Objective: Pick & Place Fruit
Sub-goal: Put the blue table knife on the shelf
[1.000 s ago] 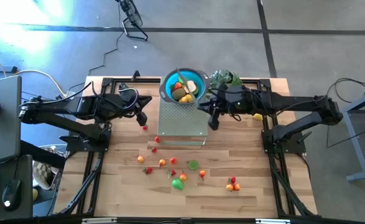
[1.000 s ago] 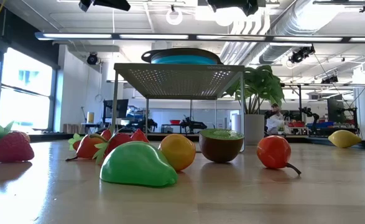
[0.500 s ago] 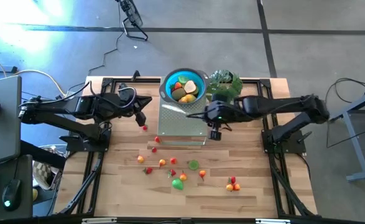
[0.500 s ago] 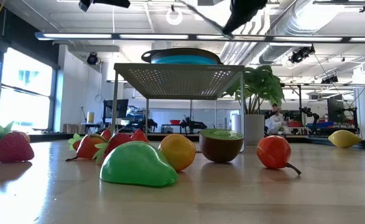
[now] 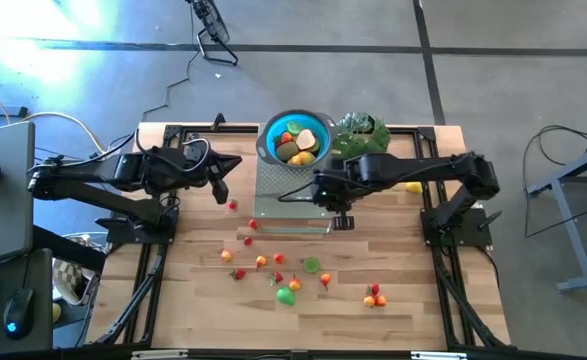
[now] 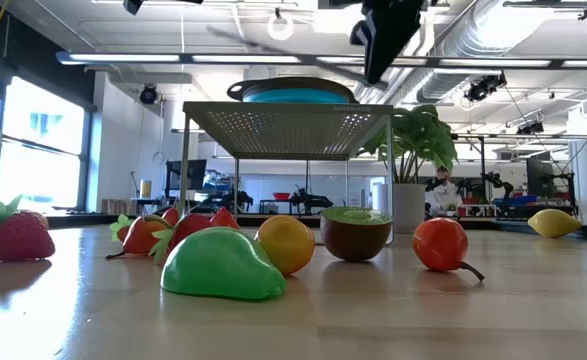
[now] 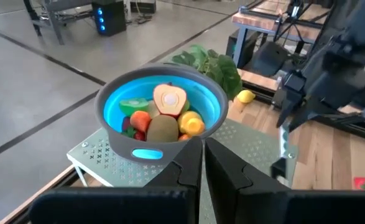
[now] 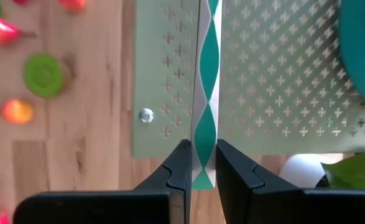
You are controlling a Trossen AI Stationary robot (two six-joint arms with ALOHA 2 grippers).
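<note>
You have part of the job done: several fruits sit in the bowl point(image 5: 295, 138) on the rack point(image 5: 291, 198) at the table's far edge, and about a dozen fruit point(image 5: 286, 296) lie scattered toward the near edge. The green pear lies on its side, long axis roughly along that edge.

The right gripper point(image 5: 340, 212) pinches a thin knife point(image 8: 204, 93) over the rack. The left gripper point(image 5: 220, 186), pressed together and empty, hangs near the left edge.

No text, label or number can be read — none anywhere.

Two dark jointed arms, black cabling looped at the wrists, blocky black two-finger grippers, matte flat-sided fingers
</note>
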